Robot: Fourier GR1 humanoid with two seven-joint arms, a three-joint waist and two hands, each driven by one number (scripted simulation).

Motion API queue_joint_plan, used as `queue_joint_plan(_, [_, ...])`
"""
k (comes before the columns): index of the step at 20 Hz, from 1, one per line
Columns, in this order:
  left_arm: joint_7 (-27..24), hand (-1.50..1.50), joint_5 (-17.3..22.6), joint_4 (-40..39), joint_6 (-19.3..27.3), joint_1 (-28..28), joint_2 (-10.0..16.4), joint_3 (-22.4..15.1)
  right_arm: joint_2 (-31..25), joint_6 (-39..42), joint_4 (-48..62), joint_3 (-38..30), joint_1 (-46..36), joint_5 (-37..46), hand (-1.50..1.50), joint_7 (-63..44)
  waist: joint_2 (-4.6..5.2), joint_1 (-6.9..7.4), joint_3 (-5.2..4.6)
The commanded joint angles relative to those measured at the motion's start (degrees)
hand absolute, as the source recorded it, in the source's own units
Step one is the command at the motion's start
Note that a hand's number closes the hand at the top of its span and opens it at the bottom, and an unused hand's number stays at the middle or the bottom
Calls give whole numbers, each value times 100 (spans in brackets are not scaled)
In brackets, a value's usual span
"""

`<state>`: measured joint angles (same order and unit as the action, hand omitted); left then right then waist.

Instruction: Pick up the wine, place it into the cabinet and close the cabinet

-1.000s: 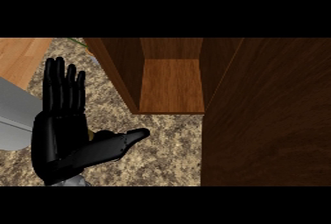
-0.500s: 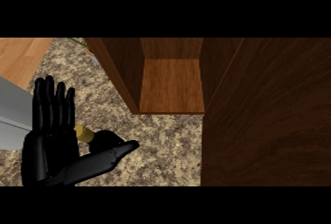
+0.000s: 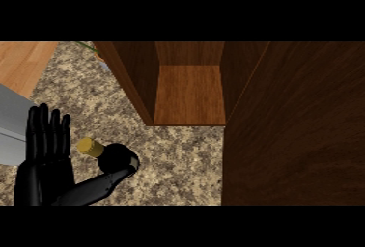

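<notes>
The wine bottle (image 3: 91, 147) stands on the speckled stone counter (image 3: 178, 164) at the lower left, seen from above. Its gold cap shows and its dark shoulder spreads to the right of it. My left hand (image 3: 46, 169) is just left of the bottle with straight fingers pointing up the view. Its thumb stretches right under the bottle's shoulder, and whether it touches is unclear. The wooden cabinet (image 3: 189, 94) is open ahead, its shelf bare. Its dark door (image 3: 299, 125) stands swung out at the right. My right hand is out of view.
A grey block (image 3: 10, 128) sits at the left edge beside my hand. A light wooden surface (image 3: 21, 60) fills the top-left corner. A small green object (image 3: 89, 46) peeks out by the cabinet's left wall (image 3: 127, 79).
My left hand has slid down and to the left. The bottle's gold cap and dark shoulder, mostly hidden earlier, now show between fingers and thumb.
</notes>
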<state>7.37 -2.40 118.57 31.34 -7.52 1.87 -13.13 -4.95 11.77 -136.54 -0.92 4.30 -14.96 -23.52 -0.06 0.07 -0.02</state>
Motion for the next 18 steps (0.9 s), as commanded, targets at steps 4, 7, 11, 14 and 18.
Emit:
queue_joint_plan(4, [-537, -150, 519, -270, -357, -547, 46, 408, 280, 39, -445, 354, 512, 324, -150, 127, -4, -9, 0])
queue_joint_plan(7, [-813, -150, 795, -523, -712, -592, 125, 666, -40, 163, 354, -266, -194, -225, -150, 166, 4, 9, 1])
queue_joint_plan(11, [-1225, -150, 770, -822, -753, -757, -60, 618, 177, 293, 464, 51, 170, 225, -150, 547, 3, 2, 2])
queue_joint_plan(14, [-1658, -150, 1236, -1299, -1163, -865, 12, 945, 88, -85, -520, 111, 64, -104, -150, -432, 0, -1, -2])
queue_joint_plan(18, [-1768, -150, 1073, -1277, -1227, -1153, 3, 905, -56, 323, 278, -342, -79, -269, -150, 223, 2, 8, 3])
